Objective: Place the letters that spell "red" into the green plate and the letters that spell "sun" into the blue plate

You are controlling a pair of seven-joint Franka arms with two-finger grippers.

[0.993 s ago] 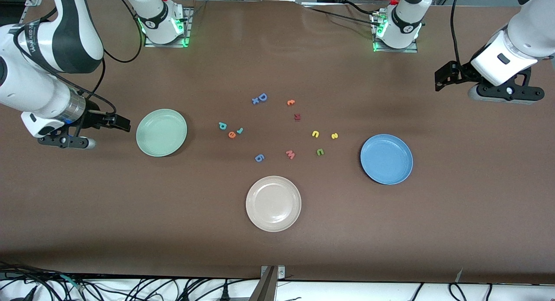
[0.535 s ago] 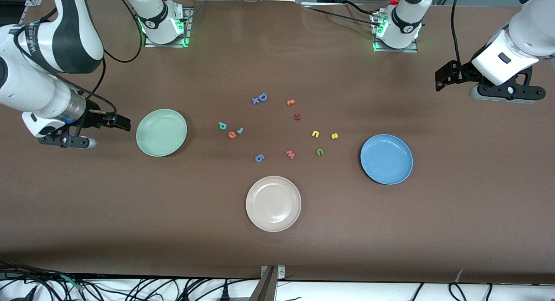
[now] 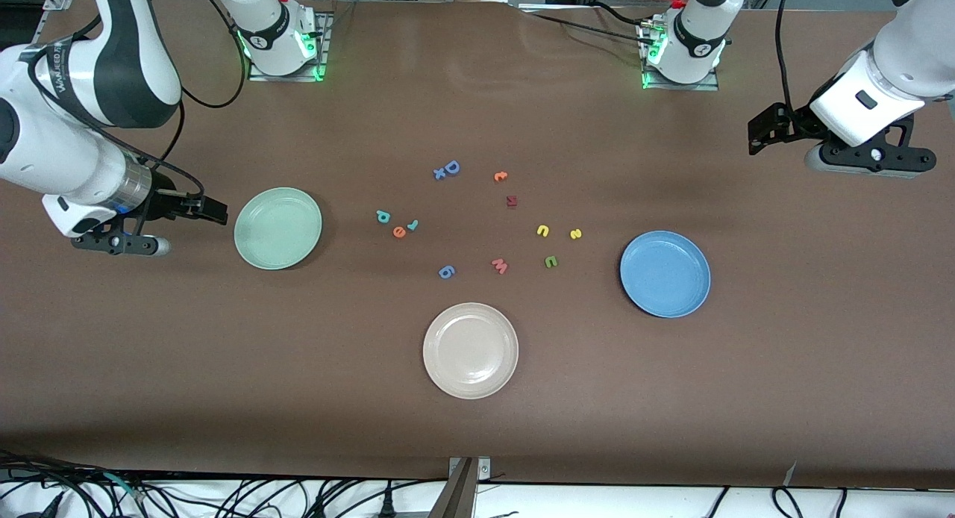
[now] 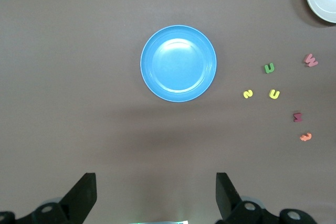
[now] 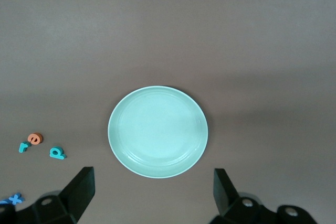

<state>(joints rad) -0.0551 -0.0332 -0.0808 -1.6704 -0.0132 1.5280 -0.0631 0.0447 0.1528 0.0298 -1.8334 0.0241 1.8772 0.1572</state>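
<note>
— Barely anything had shifted since a moment before: the right gripper [image 3: 213, 209] had crept a touch upward in the front view and toward the green plate [image 3: 277, 228], and the left gripper [image 3: 762, 135] had hardly stirred.

— How were the claws?

— Both stood wide, holding nothing. In the right wrist view its two dark fingers [image 5: 79, 190] were spread well apart, the green plate lying bare between them and farther out. The left wrist view showed the same, fingers [image 4: 84, 195] splayed with the blue plate [image 4: 178, 63] out ahead, bare too.

— And where did they hang?

— The right one hovered over bare table at the right arm's end, just beside the green plate. The left one hovered over bare table at the left arm's end, well apart from the blue plate.

— The letters?

— All on the table between the two plates. The teal "d" [image 3: 383, 216], orange "e" [image 3: 399, 231] and small teal "r" [image 3: 412, 224] sat clustered toward the green plate. The yellow "s" [image 3: 575, 234], yellow arch [image 3: 542, 231] and olive arch [image 3: 550, 261] lay toward the blue plate.

— Anything else?

— A big blue "D" [image 3: 451, 168], a small orange letter [image 3: 501, 176], a dark red letter [image 3: 512, 201], a pink "w" [image 3: 499, 265], a blue piece [image 3: 446, 272], and a beige plate [image 3: 471, 350] nearest the camera.
</note>
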